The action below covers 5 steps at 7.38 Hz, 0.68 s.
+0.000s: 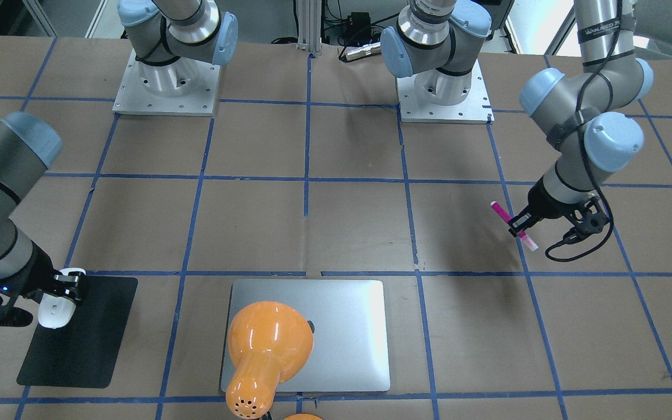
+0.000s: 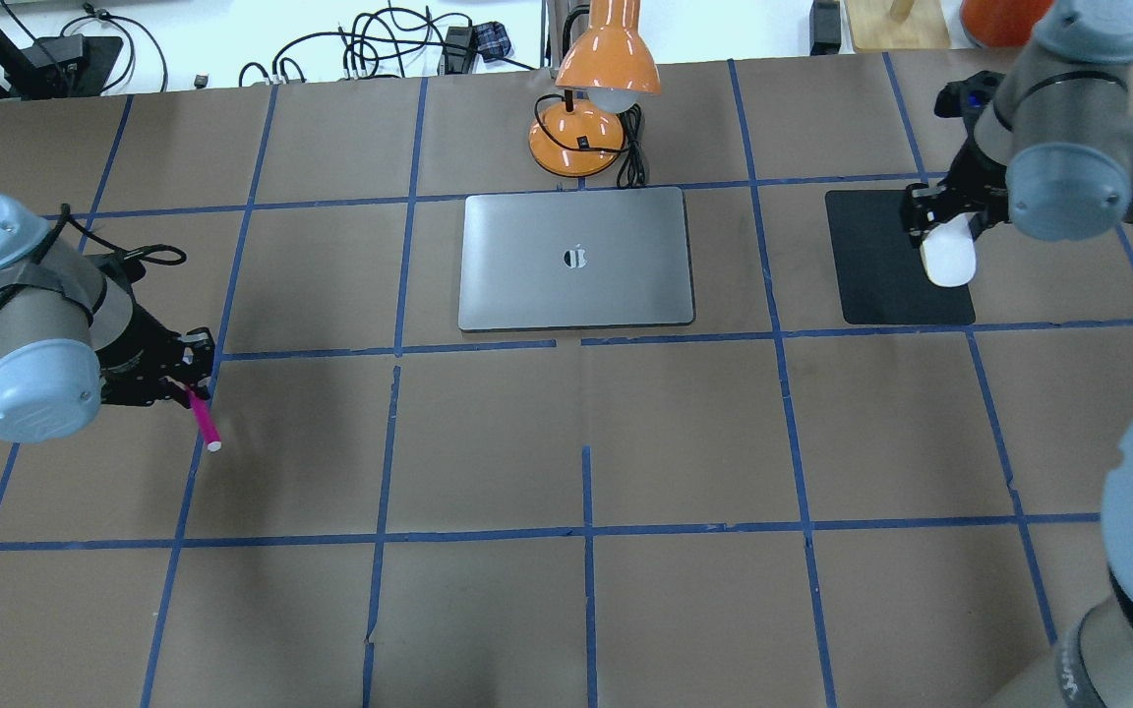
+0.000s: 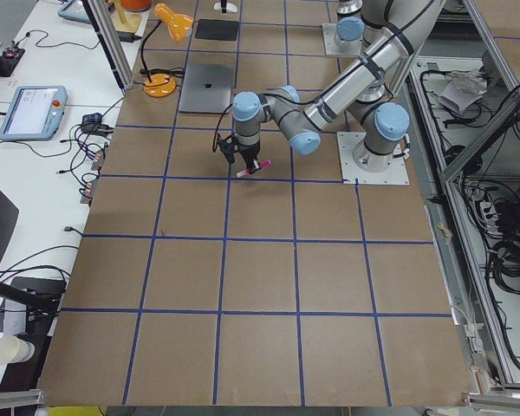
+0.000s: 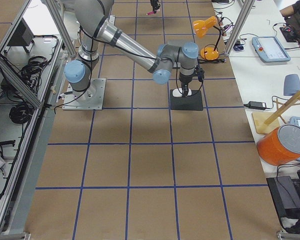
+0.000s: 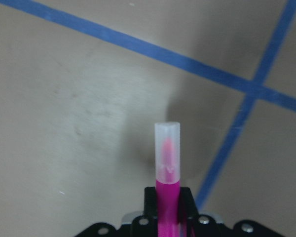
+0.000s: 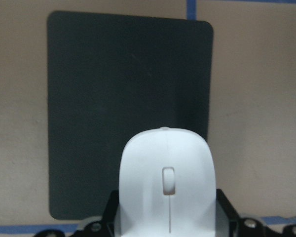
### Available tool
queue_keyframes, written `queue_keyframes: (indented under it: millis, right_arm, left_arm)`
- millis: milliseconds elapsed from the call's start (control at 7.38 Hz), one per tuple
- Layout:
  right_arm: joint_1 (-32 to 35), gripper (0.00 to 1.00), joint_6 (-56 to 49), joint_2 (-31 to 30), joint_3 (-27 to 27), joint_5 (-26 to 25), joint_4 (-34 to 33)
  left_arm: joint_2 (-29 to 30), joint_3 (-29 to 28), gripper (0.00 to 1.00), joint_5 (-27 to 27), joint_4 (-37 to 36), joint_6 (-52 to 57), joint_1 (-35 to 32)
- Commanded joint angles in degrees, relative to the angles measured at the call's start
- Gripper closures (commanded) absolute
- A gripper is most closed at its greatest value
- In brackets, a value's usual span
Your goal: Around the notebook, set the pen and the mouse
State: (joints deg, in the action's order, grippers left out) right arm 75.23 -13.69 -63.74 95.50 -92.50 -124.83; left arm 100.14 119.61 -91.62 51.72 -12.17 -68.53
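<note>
The pink pen (image 2: 205, 425) hangs over bare table at the robot's far left, well away from the notebook (image 2: 576, 295). My left gripper (image 2: 189, 385) is shut on the pen's middle. The pale cap (image 5: 167, 148) sticks out past the fingers, with its shadow on the paper below. The silver notebook (image 1: 353, 350) lies closed in the middle of the far side. To its right in the overhead view, my right gripper (image 2: 945, 221) is shut on the white mouse (image 2: 948, 261). The mouse (image 6: 166, 182) is held above the black pad (image 6: 113, 98).
An orange desk lamp (image 2: 598, 69) stands just behind the notebook, and its shade (image 1: 266, 341) leans over the lid. The black pad (image 2: 881, 280) lies right of the notebook. Brown paper with blue tape lines (image 2: 586, 531) covers the table.
</note>
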Motion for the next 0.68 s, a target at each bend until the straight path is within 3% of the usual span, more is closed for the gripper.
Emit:
queue_keyframes:
  millis: [0,136,271,542]
  right_arm:
    - [1.5,0.54,3.7,7.4,-5.9,0.0,-0.1]
    - [1.5,0.36,3.8,8.2,-6.0,-0.1,0.6]
    - [1.5,0.0,3.8,8.1,-5.0,-0.8,1.0]
    - [1.6,0.0,3.8,6.5,-5.5,-1.2,3.1]
  left_arm:
    - [0.0,-1.6,1.0,0.5,0.7,-23.5,-11.8]
    - [1.1,-2.3,1.0,0.8,0.6,-37.1,-18.6]
    - [1.8,-4.2,1.0,0.8,0.4,-48.3,-24.7]
    - [4.9,-7.6,1.0,0.9,0.4,-69.0,-34.5]
